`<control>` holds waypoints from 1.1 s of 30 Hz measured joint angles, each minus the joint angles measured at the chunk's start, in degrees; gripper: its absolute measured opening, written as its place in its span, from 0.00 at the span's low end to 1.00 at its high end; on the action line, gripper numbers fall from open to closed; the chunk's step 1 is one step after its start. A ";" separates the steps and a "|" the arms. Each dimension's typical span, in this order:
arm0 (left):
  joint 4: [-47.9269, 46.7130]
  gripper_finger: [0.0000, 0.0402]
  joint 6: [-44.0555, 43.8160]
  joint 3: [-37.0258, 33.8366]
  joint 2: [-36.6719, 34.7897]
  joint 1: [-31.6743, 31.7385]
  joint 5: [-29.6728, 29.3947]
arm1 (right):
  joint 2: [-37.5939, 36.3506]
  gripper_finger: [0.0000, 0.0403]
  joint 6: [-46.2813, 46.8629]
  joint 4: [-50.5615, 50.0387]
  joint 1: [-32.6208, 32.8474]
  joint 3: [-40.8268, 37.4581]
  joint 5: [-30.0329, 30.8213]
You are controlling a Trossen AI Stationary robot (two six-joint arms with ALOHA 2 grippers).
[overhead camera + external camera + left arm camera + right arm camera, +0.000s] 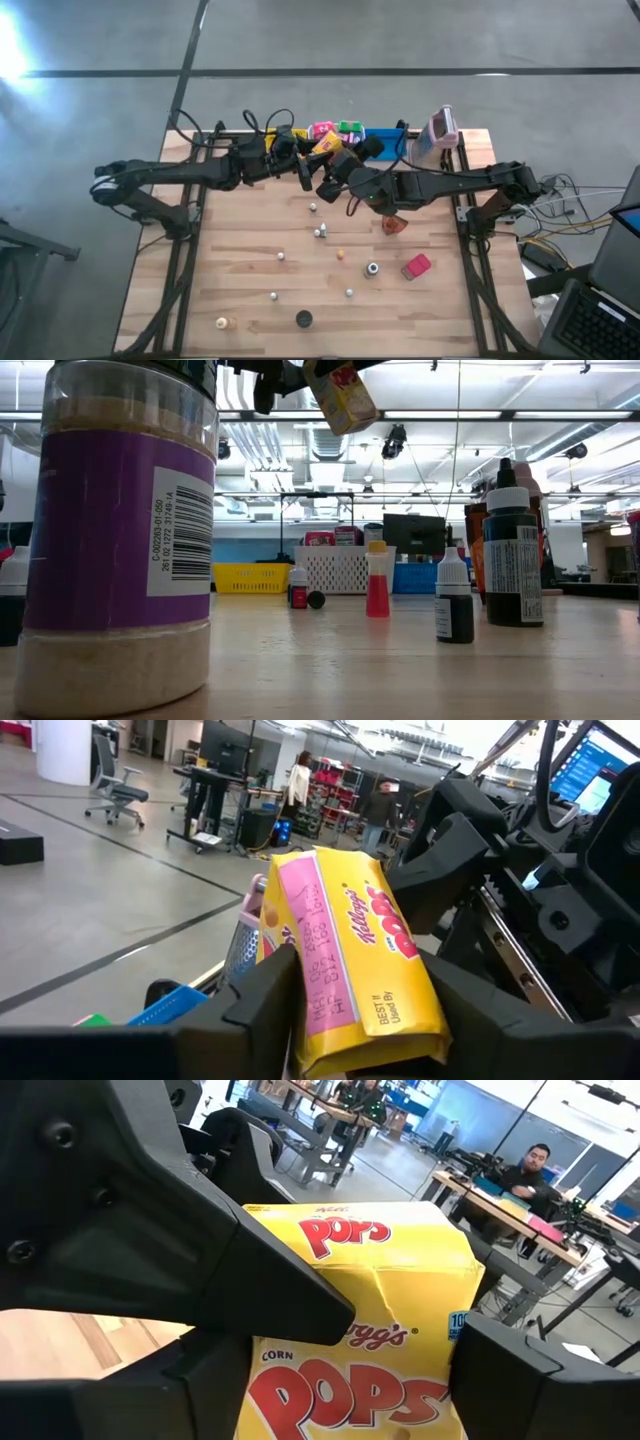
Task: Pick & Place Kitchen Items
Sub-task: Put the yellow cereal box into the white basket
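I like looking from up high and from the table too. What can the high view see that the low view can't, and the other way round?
Only the high view shows both arms meeting near the table's far edge, the left pincer, the right pincer, and a red packet lying on the wooden table.

Only the low view shows a big purple-labelled spice jar up close and a dark dropper bottle.

Both show the yellow Corn Pops box held up in the air.
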 joint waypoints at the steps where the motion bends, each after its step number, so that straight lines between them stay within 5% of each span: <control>1: -0.09 0.46 0.03 0.10 0.00 0.00 0.02 | -0.02 0.68 -0.22 0.02 0.01 0.00 0.00; 18: -2.53 0.45 2.48 0.21 -2.15 -0.02 -1.60 | -0.64 0.89 1.77 -2.13 0.45 1.33 -0.57; 27: -4.52 0.43 3.42 0.17 -2.93 0.04 -3.74 | -3.66 0.91 12.00 -21.07 0.46 3.92 2.78; 33: -9.22 0.43 3.34 0.17 -2.97 0.04 -10.93 | -7.22 0.91 29.88 -43.87 0.73 4.15 -0.65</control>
